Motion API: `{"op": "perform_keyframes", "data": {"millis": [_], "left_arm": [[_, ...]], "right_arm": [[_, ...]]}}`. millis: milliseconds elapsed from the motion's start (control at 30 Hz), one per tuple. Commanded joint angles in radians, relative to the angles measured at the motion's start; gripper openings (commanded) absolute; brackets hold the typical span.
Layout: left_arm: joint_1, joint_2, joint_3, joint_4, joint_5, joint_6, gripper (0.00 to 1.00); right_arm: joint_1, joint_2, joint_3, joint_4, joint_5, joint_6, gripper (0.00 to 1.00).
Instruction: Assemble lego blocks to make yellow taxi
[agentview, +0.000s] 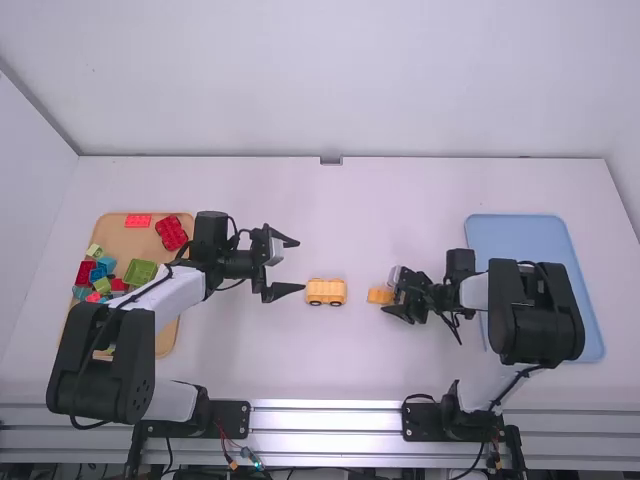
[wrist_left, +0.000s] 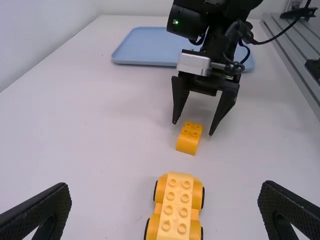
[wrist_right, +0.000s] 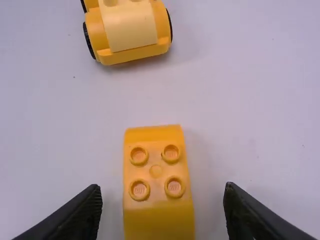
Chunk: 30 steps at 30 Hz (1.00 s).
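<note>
Your wheeled yellow base (agentview: 326, 292) stood ready on the counter (agentview: 330, 220), its likely top block (wrist_right: 156, 171) unmounted at right, your right tool (wrist_right: 162, 186) and left tool (agentview: 301, 265) both spread open.

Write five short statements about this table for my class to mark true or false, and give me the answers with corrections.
1. The wheeled yellow base stands between the left claw and the right claw. True.
2. The left claw is clamped shut on the wheeled yellow base. False: the left claw is open and the base is free of it.
3. The loose yellow block has four round studs on top. True.
4. The coloured bricks are in the blue tray. False: they are in the tan tray.
5. The loose yellow block is mounted on the wheeled yellow base. False: it sits apart from it on the table.
</note>
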Motion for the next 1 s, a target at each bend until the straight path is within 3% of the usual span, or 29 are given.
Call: {"op": "perform_keyframes", "data": {"millis": [0,433,533,700,967], "left_arm": [[-0.011,0.009,-0.015,-0.004,0.034,0.019,0.99],[-0.017,0.009,-0.016,-0.008,0.030,0.019,0.99],[-0.018,0.009,-0.015,-0.008,0.029,0.019,0.99],[-0.017,0.009,-0.016,-0.009,0.029,0.019,0.99],[-0.018,0.071,-0.084,0.044,0.030,0.138,0.99]], "right_arm": [[0.011,0.008,-0.005,-0.004,-0.029,-0.016,0.68],[0.026,0.069,-0.004,0.071,-0.053,0.027,0.59],[0.024,0.069,-0.004,0.071,-0.044,0.027,0.53],[0.037,0.069,-0.004,0.071,-0.043,0.027,0.26],[0.016,0.040,-0.003,0.084,-0.131,0.072,0.20]]}}
